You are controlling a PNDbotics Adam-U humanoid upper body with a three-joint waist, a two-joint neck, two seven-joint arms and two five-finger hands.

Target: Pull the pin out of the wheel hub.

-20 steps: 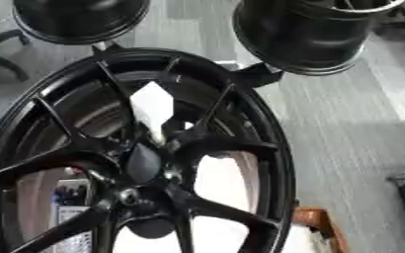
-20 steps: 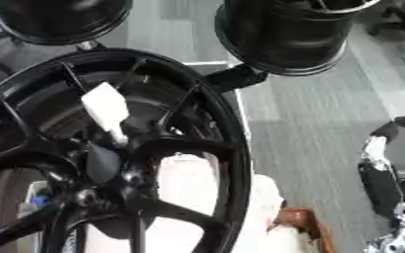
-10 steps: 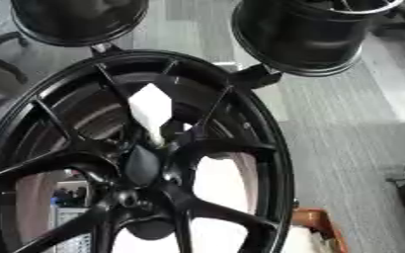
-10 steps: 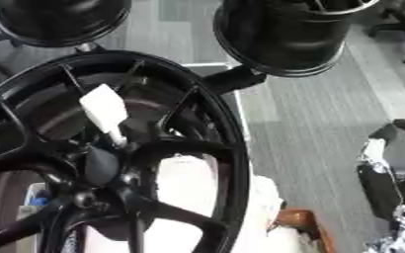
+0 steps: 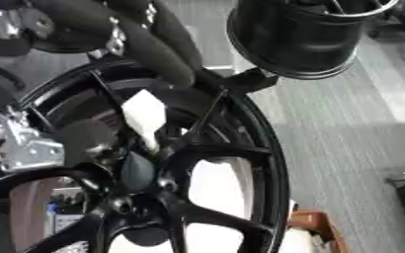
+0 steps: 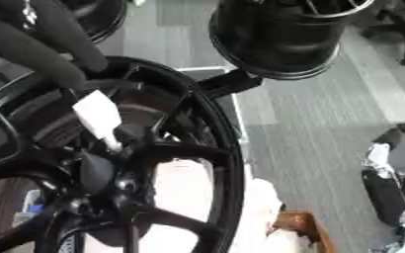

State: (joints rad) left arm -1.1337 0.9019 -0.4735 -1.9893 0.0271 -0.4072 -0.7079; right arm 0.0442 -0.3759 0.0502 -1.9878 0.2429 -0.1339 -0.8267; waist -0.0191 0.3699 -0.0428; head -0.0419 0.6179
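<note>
A big black spoked wheel (image 5: 271,163) fills the lower left of both views. From its dark hub (image 5: 135,173) a white pin (image 5: 143,112) with a broad flat head sticks up, tilted to the upper left. My left arm (image 5: 158,47) comes in blurred from the upper left, across the rim. Its hand (image 5: 33,146), silver and black, is at the left edge beside the hub, a dark part reaching close to the pin's foot. Whether it touches the pin is hidden by blur. At the right edge my right hand (image 6: 385,190) rests open, away from the wheel.
A second black wheel (image 5: 305,39) stands on its side at the upper right, close to the big wheel's rim. Another dark wheel (image 6: 98,20) shows at the upper left. A brown object (image 5: 314,225) lies by the rim's lower right. Grey floor stretches to the right.
My left arm and hand have come into view from the upper left and now sit by the hub. The camera has shifted. The white pin still stands in the hub.
</note>
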